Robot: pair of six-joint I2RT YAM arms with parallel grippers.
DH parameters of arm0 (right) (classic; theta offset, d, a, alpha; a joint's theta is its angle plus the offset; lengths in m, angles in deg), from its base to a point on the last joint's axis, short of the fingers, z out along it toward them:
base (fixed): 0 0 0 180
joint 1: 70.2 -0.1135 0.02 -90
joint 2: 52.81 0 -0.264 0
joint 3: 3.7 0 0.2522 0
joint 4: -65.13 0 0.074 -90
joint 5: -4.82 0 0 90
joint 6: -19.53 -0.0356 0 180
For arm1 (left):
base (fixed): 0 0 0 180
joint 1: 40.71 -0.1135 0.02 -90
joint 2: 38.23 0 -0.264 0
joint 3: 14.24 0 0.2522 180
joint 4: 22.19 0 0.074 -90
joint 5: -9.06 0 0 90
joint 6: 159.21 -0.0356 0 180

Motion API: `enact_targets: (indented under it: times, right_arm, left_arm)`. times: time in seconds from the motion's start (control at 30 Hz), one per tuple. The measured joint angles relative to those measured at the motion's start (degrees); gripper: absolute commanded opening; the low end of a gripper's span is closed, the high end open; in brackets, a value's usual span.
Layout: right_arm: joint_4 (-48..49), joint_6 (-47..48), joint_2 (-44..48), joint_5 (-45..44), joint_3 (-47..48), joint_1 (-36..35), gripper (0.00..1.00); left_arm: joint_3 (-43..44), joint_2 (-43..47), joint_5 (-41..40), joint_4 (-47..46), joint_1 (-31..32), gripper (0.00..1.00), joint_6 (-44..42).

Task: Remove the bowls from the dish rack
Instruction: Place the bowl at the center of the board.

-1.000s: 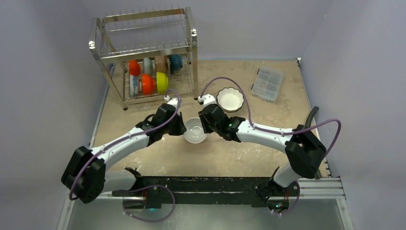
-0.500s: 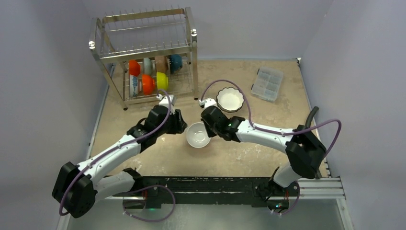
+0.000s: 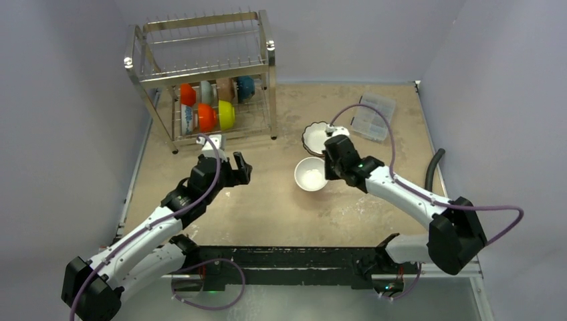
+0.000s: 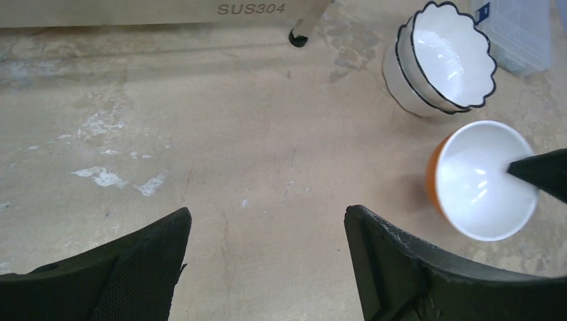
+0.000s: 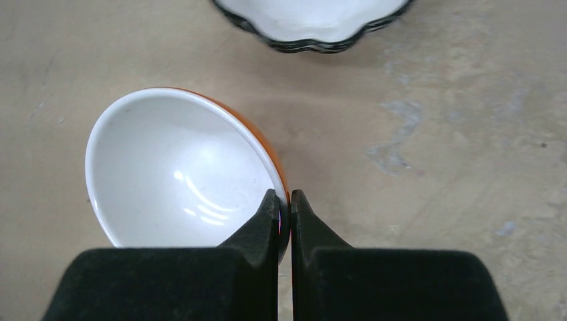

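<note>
My right gripper is shut on the rim of an orange bowl with a white inside, held just in front of the white scalloped bowls. The same orange bowl sits mid-table in the top view, with the right gripper at its right rim. My left gripper stands open with nothing between its fingers, over bare table in front of the dish rack. Several bowls stand on edge in the rack's lower tier. The left wrist view shows the orange bowl and the scalloped bowls at its right.
A clear plastic compartment box lies at the back right, beyond the scalloped bowls. A rack foot stands at the top of the left wrist view. Purple cables loop over both arms. The table's near edge carries a black rail.
My left gripper let go of the orange bowl, opened wide and drew back left. My right gripper closed on the bowl's rim and carried it right, toward the scalloped bowls.
</note>
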State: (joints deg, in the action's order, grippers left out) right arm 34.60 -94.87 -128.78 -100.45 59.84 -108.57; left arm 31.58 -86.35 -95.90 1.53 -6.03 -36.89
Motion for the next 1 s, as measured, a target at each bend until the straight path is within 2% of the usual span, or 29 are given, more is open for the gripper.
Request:
enact_targets:
  times: [0.47,0.6,0.77,0.93,1.0]
  right_arm:
    - [0.35,1.49,4.04,7.74,-4.39,27.78,0.00]
    - [1.29,0.74,3.32,10.14,-5.14,34.45,0.00]
    - [3.87,-1.01,0.04,13.40,-5.46,39.41,0.00]
    - [5.33,-1.77,-3.50,14.95,-5.46,41.53,0.11]
    - [5.73,-1.99,-4.42,15.06,-5.46,41.75,0.19]
  left_arm:
    - [-4.72,1.05,-5.42,-3.06,0.00,0.85,-0.04]
    - [-5.35,1.14,-5.88,-3.58,0.00,0.85,-0.09]
    - [-5.84,1.49,-6.05,-4.39,0.00,0.85,-0.28]
    - [-6.58,2.14,-6.23,-5.62,0.00,0.85,-0.46]
    - [-6.67,2.12,-6.32,-5.62,0.00,0.85,-0.46]
